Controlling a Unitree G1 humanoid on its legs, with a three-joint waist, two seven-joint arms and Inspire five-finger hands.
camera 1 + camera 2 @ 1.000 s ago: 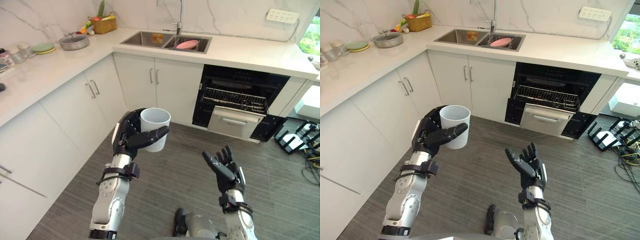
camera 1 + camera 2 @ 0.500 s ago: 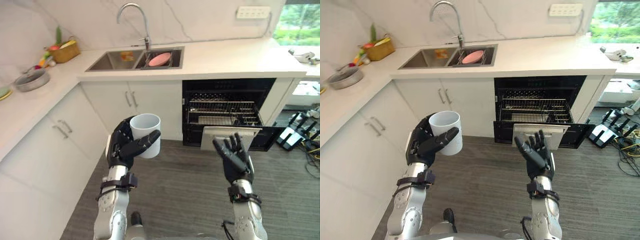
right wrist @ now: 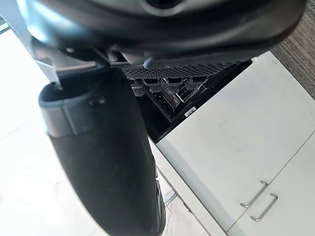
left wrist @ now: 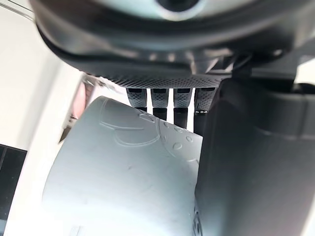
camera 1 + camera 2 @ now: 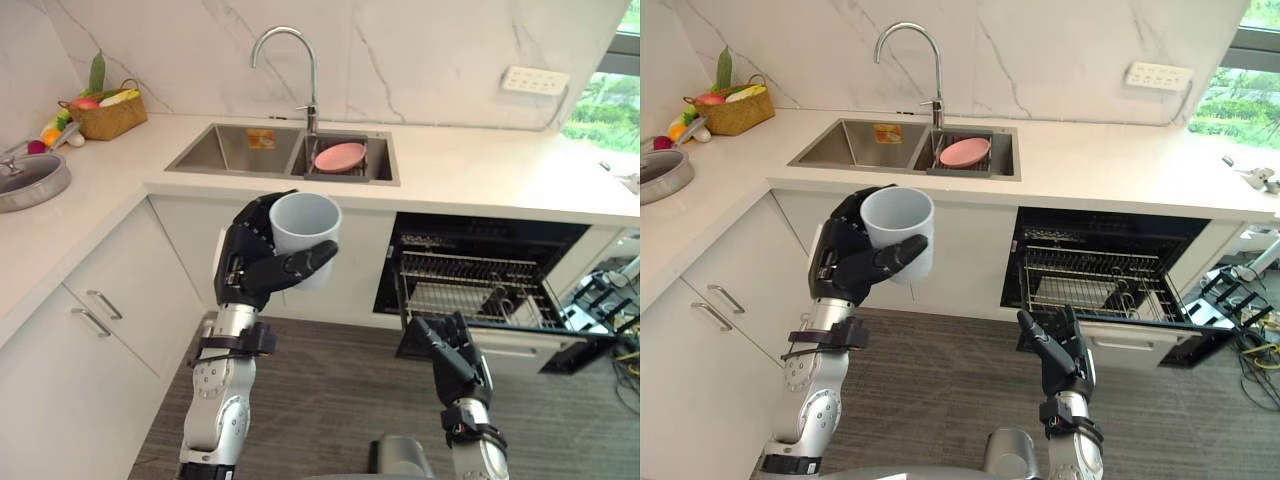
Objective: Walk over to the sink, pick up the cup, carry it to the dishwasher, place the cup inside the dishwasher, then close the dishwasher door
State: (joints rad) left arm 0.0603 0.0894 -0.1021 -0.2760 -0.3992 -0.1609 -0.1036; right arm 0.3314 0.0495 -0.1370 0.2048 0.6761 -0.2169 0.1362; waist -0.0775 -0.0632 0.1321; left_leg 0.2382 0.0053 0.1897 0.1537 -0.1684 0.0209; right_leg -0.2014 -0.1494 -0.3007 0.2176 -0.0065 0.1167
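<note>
My left hand (image 5: pixel 252 265) is curled round a white cup (image 5: pixel 305 232), holding it upright in the air in front of the sink cabinet; the cup's pale wall (image 4: pixel 123 182) lies against the fingers in the left wrist view. The double steel sink (image 5: pixel 250 152) holds a pink plate (image 5: pixel 340 156). To the right, under the counter, the dishwasher (image 5: pixel 480 285) stands with its door (image 5: pixel 530 345) down and a wire rack (image 5: pixel 465 295) showing. My right hand (image 5: pixel 455 362) hangs open and empty low in front of that door.
White L-shaped counter (image 5: pixel 480 175) with a tall tap (image 5: pixel 290 60). A wicker basket of vegetables (image 5: pixel 100 112) and a lidded pan (image 5: pixel 25 180) sit at the left. White cabinet doors (image 5: pixel 110 310) line the left side. Cables and black gear (image 5: pixel 615 300) lie on the floor at the right.
The camera has moved, so the sink and dishwasher sit closer and more square-on. My left hand holds the cup higher. The right hand has dropped lower.
</note>
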